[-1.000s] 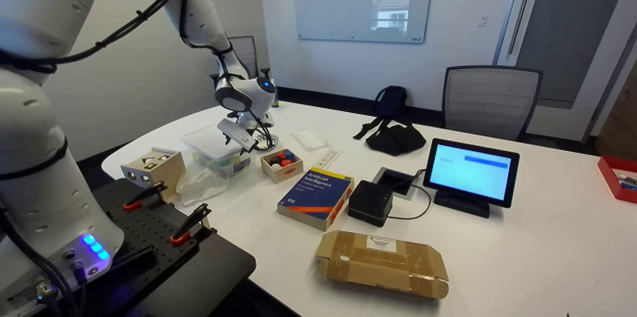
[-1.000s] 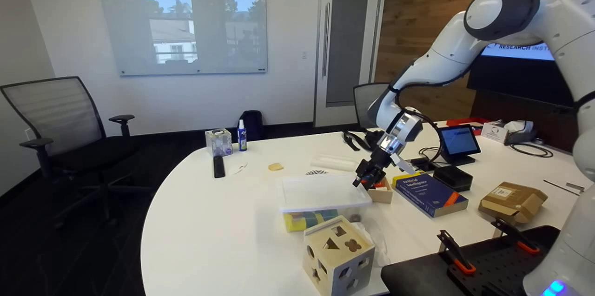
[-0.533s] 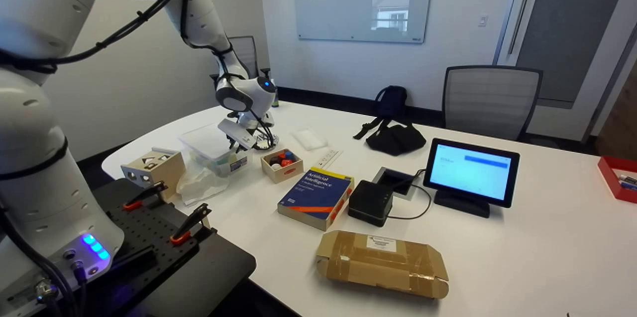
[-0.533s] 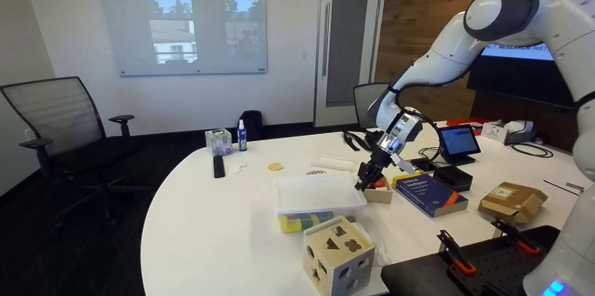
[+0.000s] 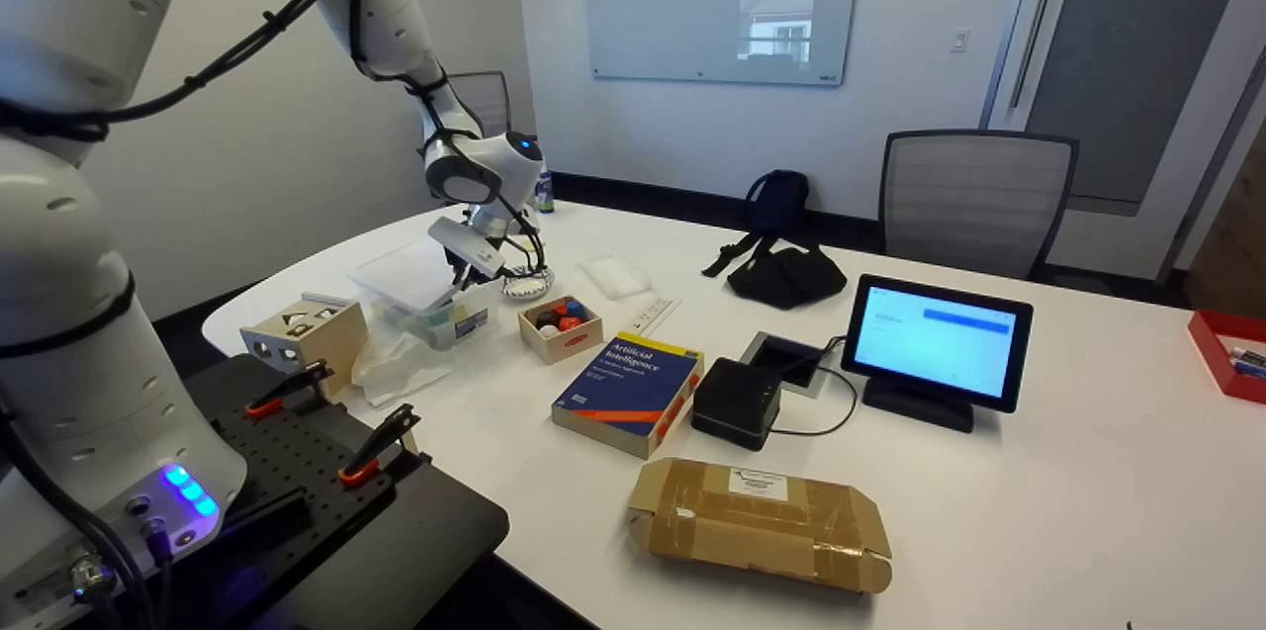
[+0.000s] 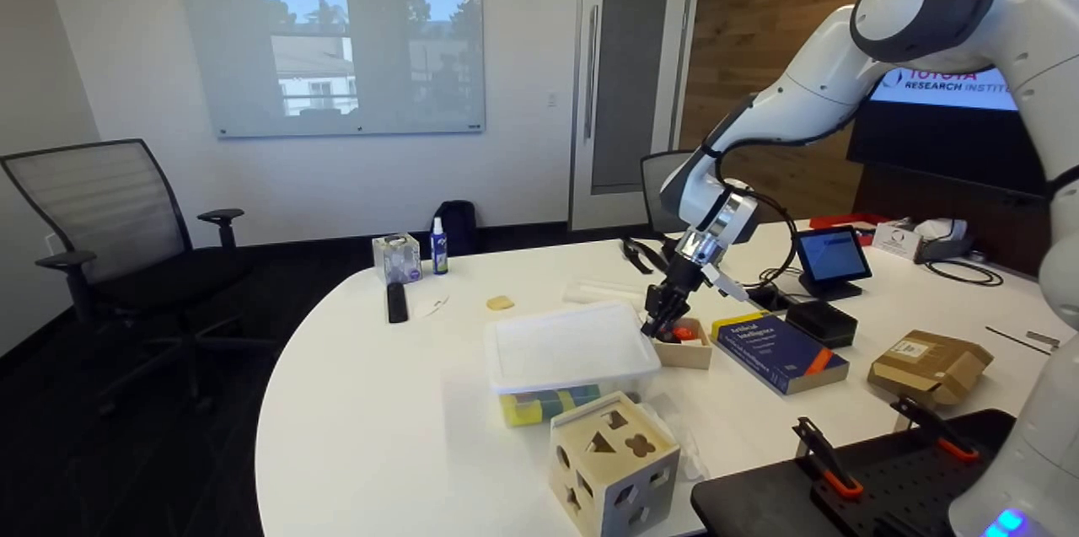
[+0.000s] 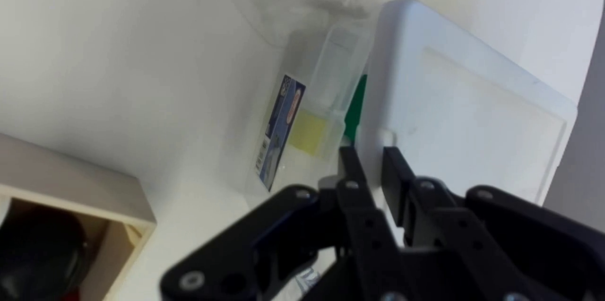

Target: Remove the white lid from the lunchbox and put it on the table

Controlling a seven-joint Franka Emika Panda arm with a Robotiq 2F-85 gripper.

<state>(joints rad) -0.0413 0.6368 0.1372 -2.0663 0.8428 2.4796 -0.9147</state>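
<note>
In the wrist view, the gripper has its jaws drawn nearly together, and the rim of the white lid is pinched in the narrow gap, one of the black fingers on each side. From that grip the lid spreads askew above the lunchbox, whose end with the printed label lies uncovered, a green item showing within. Whether the lid's far part rests on the box walls I cannot tell. The lunchbox stands on the white table; yellow contents show through its side in an exterior view. Just beside it are a small wooden tray of coloured pieces, a crumpled clear bag and a wooden shape cube. Beyond the tray lies a blue book next to a black box; well apart are a tablet and a taped cardboard package.
</note>
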